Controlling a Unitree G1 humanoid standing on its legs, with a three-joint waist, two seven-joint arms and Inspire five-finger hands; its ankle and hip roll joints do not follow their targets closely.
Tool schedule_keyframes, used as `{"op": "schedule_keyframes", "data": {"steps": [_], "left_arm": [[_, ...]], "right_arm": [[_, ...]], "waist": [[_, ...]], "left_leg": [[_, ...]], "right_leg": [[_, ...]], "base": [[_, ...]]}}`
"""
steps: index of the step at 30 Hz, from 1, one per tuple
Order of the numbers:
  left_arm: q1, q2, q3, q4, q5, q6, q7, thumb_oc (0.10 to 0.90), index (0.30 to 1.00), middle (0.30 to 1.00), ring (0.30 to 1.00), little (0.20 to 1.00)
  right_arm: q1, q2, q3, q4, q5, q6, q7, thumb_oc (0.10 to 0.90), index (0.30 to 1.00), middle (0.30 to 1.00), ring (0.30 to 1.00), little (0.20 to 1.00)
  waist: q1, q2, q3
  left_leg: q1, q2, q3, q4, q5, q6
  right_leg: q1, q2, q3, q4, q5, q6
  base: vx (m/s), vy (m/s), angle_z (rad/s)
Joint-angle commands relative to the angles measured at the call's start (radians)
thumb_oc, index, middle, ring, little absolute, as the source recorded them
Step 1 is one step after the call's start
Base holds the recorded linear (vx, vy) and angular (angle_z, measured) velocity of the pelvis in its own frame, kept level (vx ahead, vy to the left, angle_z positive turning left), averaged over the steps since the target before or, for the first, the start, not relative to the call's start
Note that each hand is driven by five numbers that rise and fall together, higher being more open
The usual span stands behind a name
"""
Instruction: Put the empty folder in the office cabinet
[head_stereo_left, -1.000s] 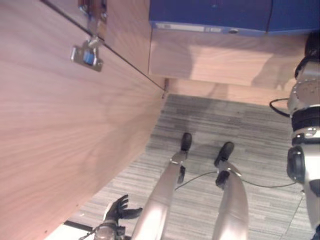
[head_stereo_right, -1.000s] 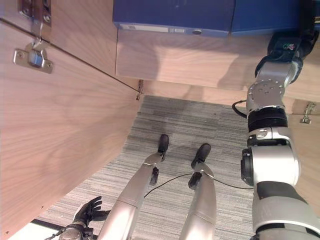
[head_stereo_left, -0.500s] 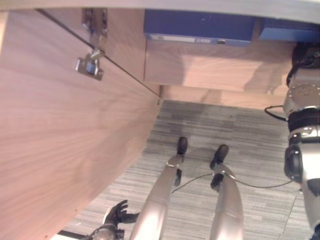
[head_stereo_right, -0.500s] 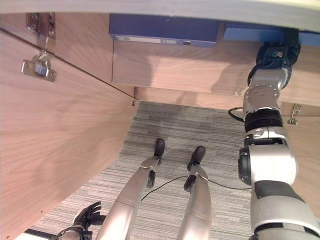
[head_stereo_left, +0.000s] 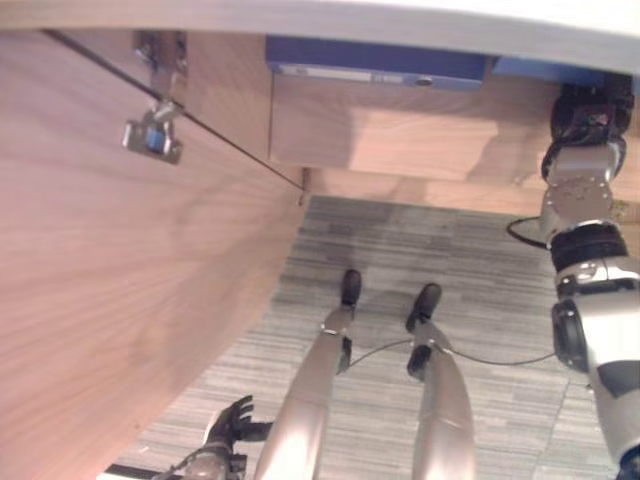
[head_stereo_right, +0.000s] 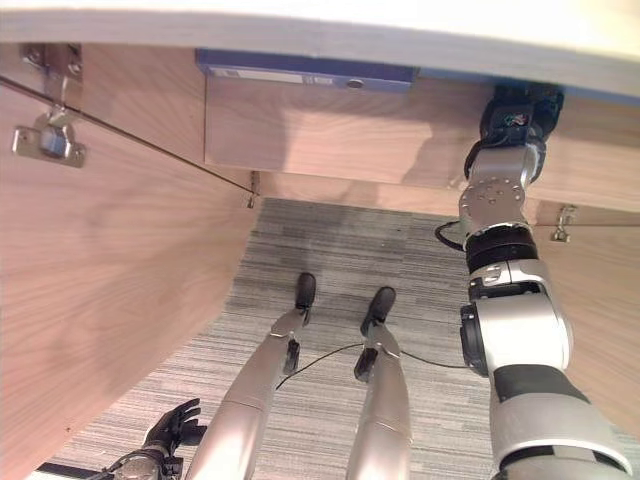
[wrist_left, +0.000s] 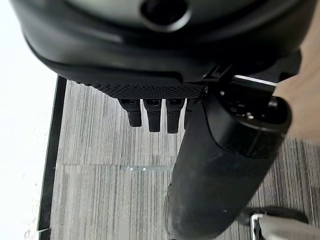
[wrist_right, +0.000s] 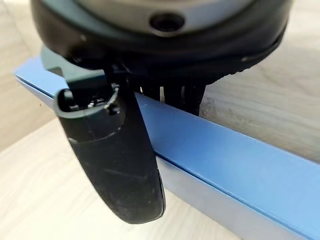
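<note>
R hand (wrist_right: 125, 165) is open around the blue folder (wrist_right: 235, 160) w/ thumb on one face and fingers (wrist_right: 185, 95) on the other, up at the cabinet shelf (head_stereo_right: 340, 135). I'm counting 2 blue folders there; the other folder (head_stereo_right: 300, 68) is lying alongside. L hand (head_stereo_right: 172, 428) is hanging low by the open cabinet door (head_stereo_left: 110, 270), fingers relaxed, holding nothing, over grey carpet (head_stereo_right: 400, 250).

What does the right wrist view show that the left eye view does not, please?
Right wrist view alone: the right hand open with the blue folder between thumb and fingers, above a wooden shelf. Left eye view alone: the open cabinet door, its hinge, the carpet and the left hand hanging low. Both show blue folder and cabinet wood.
</note>
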Motion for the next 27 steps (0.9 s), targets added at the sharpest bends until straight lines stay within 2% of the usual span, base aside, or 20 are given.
{"op": "schedule_keyframes", "data": {"steps": [1, 2, 4, 7, 14, 16, 17, 19, 22, 23, 24, 26, 27], "left_arm": [[0.077, 0.042, 0.014, 0.060, -0.039, 0.039, 0.019, 0.800, 0.900, 0.900, 0.900, 0.900], [0.047, 0.029, 0.030, 0.060, -0.069, 0.042, 0.046, 0.800, 0.900, 0.900, 0.900, 0.900], [0.038, 0.030, 0.025, 0.057, -0.076, 0.044, 0.052, 0.800, 0.900, 0.900, 0.900, 0.900], [0.004, 0.040, 0.016, 0.055, -0.078, 0.054, 0.052, 0.800, 0.900, 0.900, 0.900, 0.900], [0.007, 0.045, 0.017, 0.044, -0.070, 0.053, 0.040, 0.800, 0.900, 0.900, 0.900, 0.900], [0.003, 0.053, 0.022, 0.049, -0.068, 0.053, 0.038, 0.800, 0.900, 0.900, 0.900, 0.900], [0.002, 0.062, 0.022, 0.045, -0.071, 0.052, 0.034, 0.800, 0.900, 0.900, 0.900, 0.900], [0.003, 0.061, 0.022, 0.044, -0.071, 0.052, 0.034, 0.800, 0.900, 0.900, 0.900, 0.900], [-0.005, 0.084, 0.008, 0.027, -0.079, 0.048, 0.003, 0.800, 0.900, 0.900, 0.900, 0.900], [-0.006, 0.081, 0.008, 0.027, -0.080, 0.048, 0.003, 0.800, 0.900, 0.900, 0.900, 0.900], [-0.016, 0.098, 0.012, 0.021, -0.088, 0.051, -0.016, 0.800, 0.900, 0.900, 0.900, 0.900], [-0.026, 0.101, 0.006, 0.005, -0.073, 0.040, -0.016, 0.800, 0.900, 0.900, 0.900, 0.900], [-0.032, 0.104, 0.000, -0.010, -0.064, 0.039, -0.018, 0.800, 0.900, 0.900, 0.900, 0.900]], "right_arm": [[-0.005, -0.029, 0.000, -0.165, -0.035, -0.082, 0.044, 0.800, 0.900, 0.900, 0.900, 0.900], [0.054, 0.036, -0.078, -0.243, -0.032, -0.197, 0.020, 0.800, 0.900, 0.900, 0.900, 0.900], [0.060, 0.050, -0.081, -0.250, -0.045, -0.203, -0.001, 0.800, 0.900, 0.900, 0.900, 0.900], [0.020, 0.072, -0.030, -0.236, -0.098, -0.132, -0.057, 0.800, 0.900, 0.900, 0.900, 0.900], [0.022, 0.068, 0.013, -0.282, -0.085, -0.126, -0.014, 0.800, 0.900, 0.900, 0.900, 0.900], [0.029, 0.066, 0.039, -0.311, -0.083, -0.118, 0.003, 0.800, 0.900, 0.900, 0.900, 0.900], [0.037, 0.056, 0.073, -0.308, -0.084, -0.091, 0.015, 0.800, 0.900, 0.900, 0.900, 0.900], [0.035, 0.054, 0.074, -0.305, -0.082, -0.089, 0.017, 0.800, 0.900, 0.900, 0.900, 0.900], [0.042, -0.041, 0.243, -0.204, -0.188, 0.115, 0.034, 0.800, 0.900, 0.900, 0.900, 0.900], [0.035, -0.043, 0.246, -0.198, -0.187, 0.120, 0.037, 0.800, 0.900, 0.900, 0.900, 0.900], [0.027, -0.159, 0.386, -0.091, -0.367, 0.268, 0.049, 0.800, 0.900, 0.900, 0.900, 0.900], [0.018, -0.215, 0.471, -0.038, -0.538, 0.352, 0.077, 0.800, 0.900, 0.900, 0.900, 0.900], [0.032, -0.219, 0.482, -0.036, -0.571, 0.363, 0.081, 0.800, 0.900, 0.900, 0.900, 0.900]], "waist": [[0.036, 0.031, 0.040], [0.026, 0.031, 0.048], [0.024, 0.028, 0.048], [0.015, 0.018, 0.055], [0.013, 0.004, 0.075], [0.014, 0.003, 0.085], [0.016, 0.002, 0.095], [0.016, 0.003, 0.095], [0.013, -0.015, 0.104], [0.012, -0.012, 0.104], [0.002, -0.030, 0.104], [-0.016, -0.037, 0.104], [-0.023, -0.040, 0.104]], "left_leg": [[0.078, -0.052, -0.120, -0.064, -0.109, -0.011], [0.099, -0.040, -0.124, -0.106, -0.088, -0.014], [0.105, -0.038, -0.126, -0.117, -0.081, -0.015], [0.119, -0.029, -0.135, -0.156, -0.059, -0.019], [0.132, -0.024, -0.147, -0.179, -0.044, -0.022], [0.131, -0.025, -0.145, -0.174, -0.046, -0.022], [0.128, -0.025, -0.144, -0.171, -0.045, -0.024], [0.128, -0.025, -0.143, -0.171, -0.045, -0.024], [0.122, -0.017, -0.136, -0.173, -0.038, -0.028], [0.121, -0.017, -0.136, -0.173, -0.038, -0.028], [0.118, -0.012, -0.127, -0.173, -0.034, -0.030], [0.121, -0.010, -0.124, -0.176, -0.032, -0.031], [0.124, -0.010, -0.124, -0.177, -0.031, -0.031]], "right_leg": [[0.052, 0.015, -0.076, -0.048, -0.029, 0.031], [0.067, 0.027, -0.085, -0.081, -0.018, 0.039], [0.072, 0.029, -0.089, -0.091, -0.012, 0.040], [0.083, 0.041, -0.102, -0.130, 0.009, 0.043], [0.097, 0.049, -0.111, -0.158, 0.023, 0.043], [0.096, 0.048, -0.109, -0.153, 0.023, 0.041], [0.095, 0.046, -0.109, -0.154, 0.025, 0.040], [0.096, 0.046, -0.109, -0.154, 0.025, 0.040], [0.090, 0.045, -0.114, -0.162, 0.037, 0.040], [0.089, 0.046, -0.113, -0.163, 0.038, 0.040], [0.090, 0.043, -0.116, -0.169, 0.047, 0.041], [0.096, 0.042, -0.120, -0.179, 0.056, 0.042], [0.100, 0.044, -0.120, -0.184, 0.058, 0.043]], "base": [[0.00, -0.053, -0.07], [-0.01, -0.034, -0.06], [0.00, -0.019, -0.03], [-0.01, -0.018, 0.07], [-0.01, -0.014, 0.00], [-0.02, 0.002, 0.00], [0.00, 0.000, 0.00], [0.00, 0.000, 0.00], [0.00, 0.000, 0.00], [0.00, 0.000, 0.00], [0.00, 0.000, 0.00], [-0.02, 0.018, -0.01], [-0.02, 0.003, -0.09]]}}
